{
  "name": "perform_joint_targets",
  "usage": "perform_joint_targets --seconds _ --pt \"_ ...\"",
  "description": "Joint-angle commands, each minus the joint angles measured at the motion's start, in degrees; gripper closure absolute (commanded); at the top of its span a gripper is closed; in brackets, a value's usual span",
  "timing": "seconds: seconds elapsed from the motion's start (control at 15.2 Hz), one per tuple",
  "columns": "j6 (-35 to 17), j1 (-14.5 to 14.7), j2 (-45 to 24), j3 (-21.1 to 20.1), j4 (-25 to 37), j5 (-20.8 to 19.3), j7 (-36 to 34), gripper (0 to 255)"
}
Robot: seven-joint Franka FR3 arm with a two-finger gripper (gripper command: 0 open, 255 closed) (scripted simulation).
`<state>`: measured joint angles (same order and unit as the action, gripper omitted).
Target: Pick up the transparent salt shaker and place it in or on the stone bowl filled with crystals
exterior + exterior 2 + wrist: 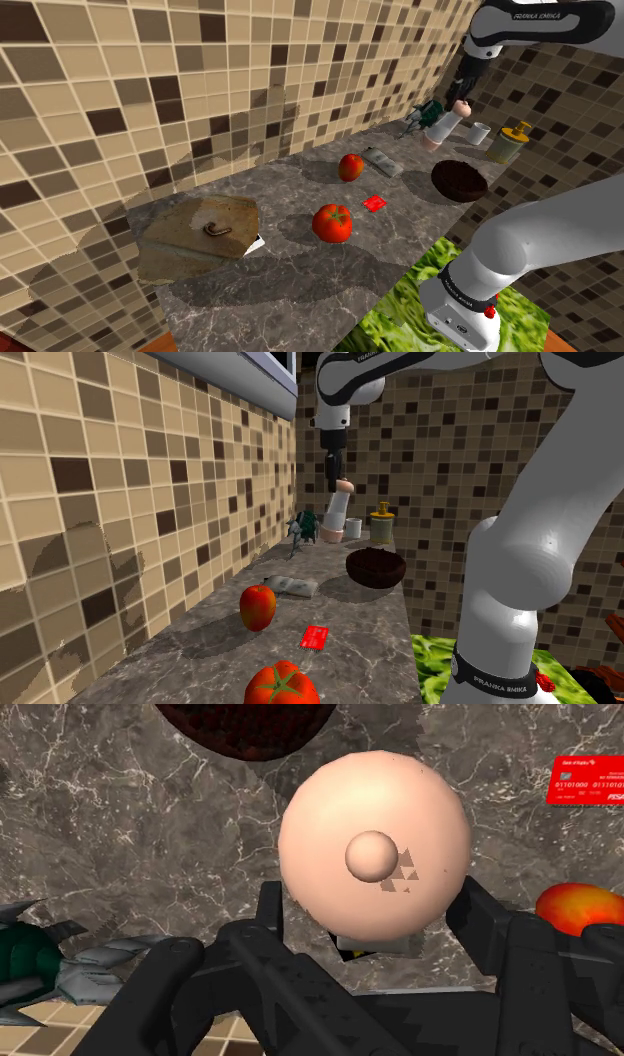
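Toward the shoulder view's upper right, the all-black two-finger gripper (459, 100) grips a pale salt shaker (443, 125) with a peach-coloured domed cap. The shaker leans a little above the far end of the dark marbled counter (290, 285). A dark reddish-brown round bowl (460, 181) sits near it on the counter, with a small white cup (479, 132) and a yellow-lidded jar (508, 143) just behind. I cannot tell whether the shaker's base touches the counter.

From the second exterior view, the gripper (337, 476) reaches down from above onto the salt shaker (337, 510), close beside the white cup (353, 528). The bowl (376, 567) lies nearer the camera, apart from the shaker.

Along the wrist view, the gripper (372, 932) has its fingers (268, 909) closed partway, pressing on either side of the salt shaker (375, 839) beneath its cap. The bowl (245, 724) lies beyond the shaker, and a red card (588, 780) rests on the counter off to one side.
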<state>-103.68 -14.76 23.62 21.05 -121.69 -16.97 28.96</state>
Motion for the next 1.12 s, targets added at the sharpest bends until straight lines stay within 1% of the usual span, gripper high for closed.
perform_joint_targets --seconds 0.0,0.46,0.66,0.73,1.06 --pt "1.26 -0.86 0.52 1.56 1.34 -0.50 2.66 255" --pt "4.53 -3.36 -0.06 7.94 7.55 -1.59 12.57 255" --pt "5.83 -4.09 -1.33 11.05 11.16 -1.53 17.10 255" --pt "6.48 -4.42 -2.28 12.78 13.28 -1.30 19.57 255" --pt "2.81 -4.74 -1.44 13.08 8.79 -1.98 18.78 255"
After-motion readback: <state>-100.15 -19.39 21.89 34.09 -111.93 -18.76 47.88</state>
